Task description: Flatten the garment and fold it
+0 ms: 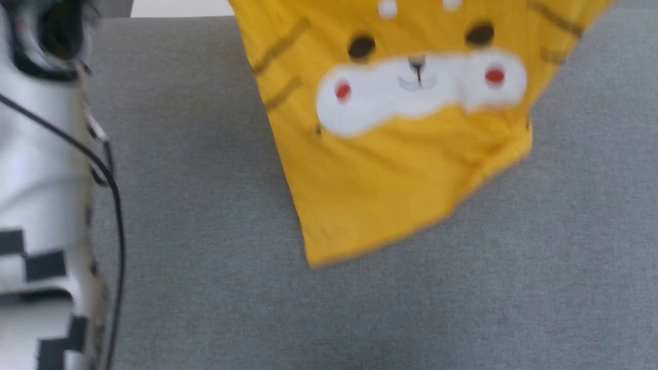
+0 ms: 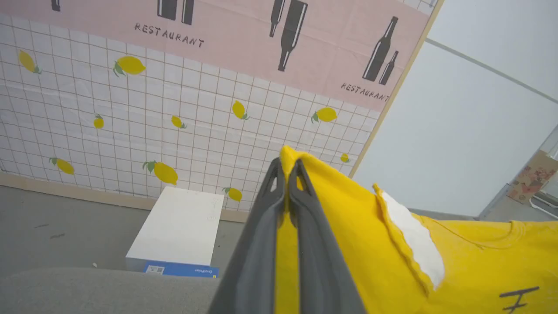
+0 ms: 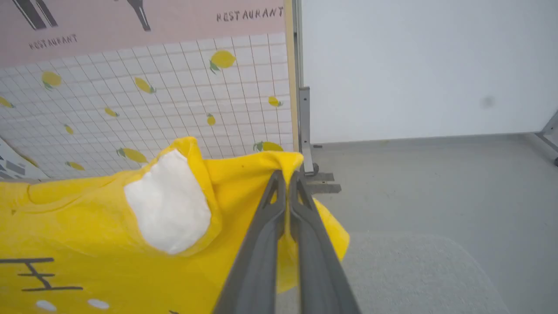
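The head camera looks steeply down on the grey surface (image 1: 205, 267), near to the yellow T-shirt (image 1: 390, 185). The left wrist camera sits close behind the left gripper (image 2: 287, 168), the right one behind the right gripper (image 3: 287, 176); both face the lemon wall (image 2: 130, 131). All three views share the T-shirt; the wrist views share also the wall.

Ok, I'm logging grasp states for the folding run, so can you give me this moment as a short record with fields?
shirt: yellow, held up, face print toward the head camera, blurred
left gripper: jaws shut on shirt, fabric pinched at the tips
right gripper: jaws shut on shirt, fabric pinched at the tips
table: grey, under the shirt; whether the hem touches it is unclear
flattened: not yet
folded: not yet
background: white box on the floor by the lemon-print wall
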